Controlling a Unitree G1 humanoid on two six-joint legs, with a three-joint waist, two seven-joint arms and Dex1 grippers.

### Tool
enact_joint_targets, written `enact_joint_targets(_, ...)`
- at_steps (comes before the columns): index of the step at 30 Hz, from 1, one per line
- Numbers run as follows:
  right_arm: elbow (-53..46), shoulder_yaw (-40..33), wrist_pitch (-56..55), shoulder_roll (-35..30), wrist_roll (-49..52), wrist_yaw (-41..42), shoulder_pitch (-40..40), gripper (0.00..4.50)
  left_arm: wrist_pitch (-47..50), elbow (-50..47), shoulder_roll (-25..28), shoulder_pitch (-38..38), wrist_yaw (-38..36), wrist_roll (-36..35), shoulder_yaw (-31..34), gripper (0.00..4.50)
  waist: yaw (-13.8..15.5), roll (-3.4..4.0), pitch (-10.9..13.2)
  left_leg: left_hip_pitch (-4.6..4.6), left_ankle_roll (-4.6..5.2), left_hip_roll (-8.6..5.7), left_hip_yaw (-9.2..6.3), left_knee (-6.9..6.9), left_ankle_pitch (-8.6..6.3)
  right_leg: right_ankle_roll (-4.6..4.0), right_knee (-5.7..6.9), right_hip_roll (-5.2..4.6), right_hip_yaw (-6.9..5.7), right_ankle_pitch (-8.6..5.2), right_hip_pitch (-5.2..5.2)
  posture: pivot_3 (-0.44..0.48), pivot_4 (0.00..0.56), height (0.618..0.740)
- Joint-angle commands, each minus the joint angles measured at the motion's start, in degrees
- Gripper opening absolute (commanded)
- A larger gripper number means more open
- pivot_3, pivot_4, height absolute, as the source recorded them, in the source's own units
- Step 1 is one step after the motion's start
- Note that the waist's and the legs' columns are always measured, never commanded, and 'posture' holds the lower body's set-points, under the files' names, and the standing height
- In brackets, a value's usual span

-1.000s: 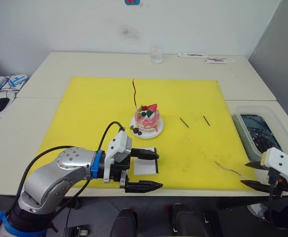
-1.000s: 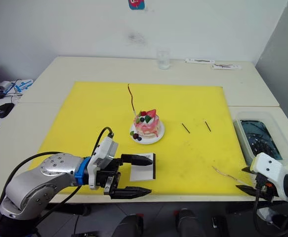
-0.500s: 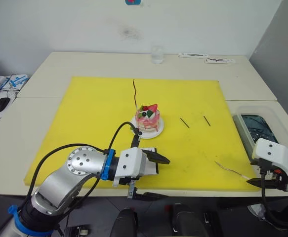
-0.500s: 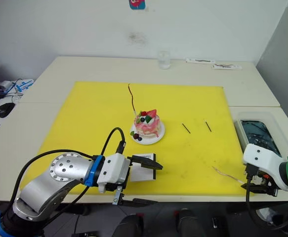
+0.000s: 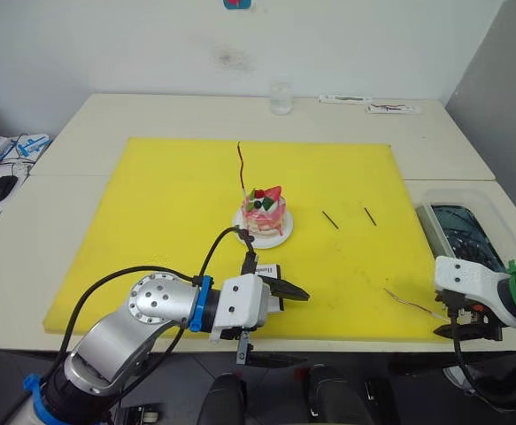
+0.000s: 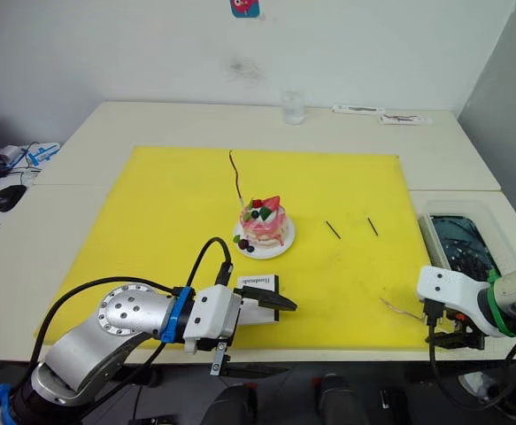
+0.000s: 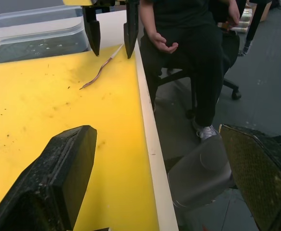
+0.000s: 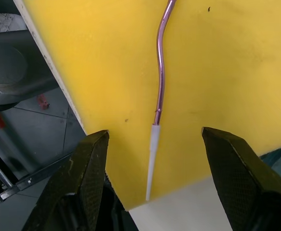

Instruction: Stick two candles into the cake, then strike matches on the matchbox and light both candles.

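Low in the right of the head view, the loose candle (image 5: 410, 303) lies flat on the yellow mat (image 5: 169, 204), its long axis slanting from upper left to lower right, pale end toward the mat's near right corner edge. The right gripper (image 8: 152, 180) hangs over that pale end, fingers spread wide, one each side, not touching. The other candle (image 5: 242, 168) stands upright in the cake (image 5: 264, 212) at frame centre. The left gripper (image 5: 273, 326) is released too, one finger over the matchbox (image 5: 266, 288), the other past the mat's near edge. Two matches (image 5: 329, 220) lie on open mat right of the cake.
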Motion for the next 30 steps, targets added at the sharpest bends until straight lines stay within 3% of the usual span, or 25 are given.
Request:
enact_joint_targets(1,1.2,1.8,-1.3,-0.6,-1.4,1.3,-2.1,3.18,-1.0,-1.5,-0.5,-0.6,0.1,0.2,-0.1,4.5,0.0,0.0,0.0,-0.01,0.0,0.0,0.0,-0.01,0.0,0.0,0.0,0.0,0.0,0.0,-0.01,0.0,0.15,0.74)
enact_joint_targets(4,2.1,3.6,-1.6,0.0,-2.1,1.5,-3.3,3.18,-1.0,-1.3,-0.7,-0.6,0.1,0.4,-0.2,4.5,0.0,0.0,0.0,-0.01,0.0,0.0,0.01,-0.01,0.0,-0.01,0.0,0.0,0.0,0.0,-0.01,0.0,0.15,0.74)
enact_joint_targets(7,2.4,5.0,-1.0,1.0,-2.4,1.2,-4.3,2.61,-0.9,-1.3,-0.8,-0.5,0.1,0.3,-0.1,4.5,0.0,0.0,0.0,-0.01,0.0,0.0,0.01,-0.01,0.0,-0.01,0.0,0.0,0.0,0.0,-0.01,0.0,0.15,0.74)
enact_joint_targets(14,2.5,6.0,-1.1,1.8,-3.1,1.0,-4.6,0.06,-0.7,-1.1,-0.8,-0.1,0.4,0.1,0.3,4.5,0.0,0.01,0.0,0.01,0.0,0.0,0.0,0.01,0.0,0.0,0.03,0.0,0.0,0.0,0.0,0.0,0.15,0.74)
enact_joint_targets(20,2.2,3.5,0.4,1.8,-1.1,1.5,-5.9,0.02,-1.5,-1.3,-0.2,1.6,0.6,0.8,0.8,4.5,0.0,0.01,0.0,0.02,0.0,0.0,0.0,0.01,0.0,0.01,0.03,0.0,0.0,0.01,0.0,0.0,0.15,0.74)
enact_joint_targets(24,1.7,-2.0,3.0,1.8,3.1,2.6,-8.3,0.02,0.6,-1.2,0.0,2.0,1.9,-1.3,3.7,4.5,-0.1,0.03,0.0,0.02,0.0,0.0,0.01,0.02,0.0,0.01,0.06,0.0,0.01,0.01,0.0,0.0,0.15,0.74)
enact_joint_targets(30,0.3,-8.3,8.6,14.5,11.3,-4.2,-19.2,0.02,4.4,-1.0,0.8,4.9,5.2,-5.8,12.0,4.5,-0.2,-0.02,0.0,0.12,0.01,0.06,0.0,0.0,0.0,-0.01,0.14,0.05,-0.01,0.02,0.0,0.0,0.15,0.74)
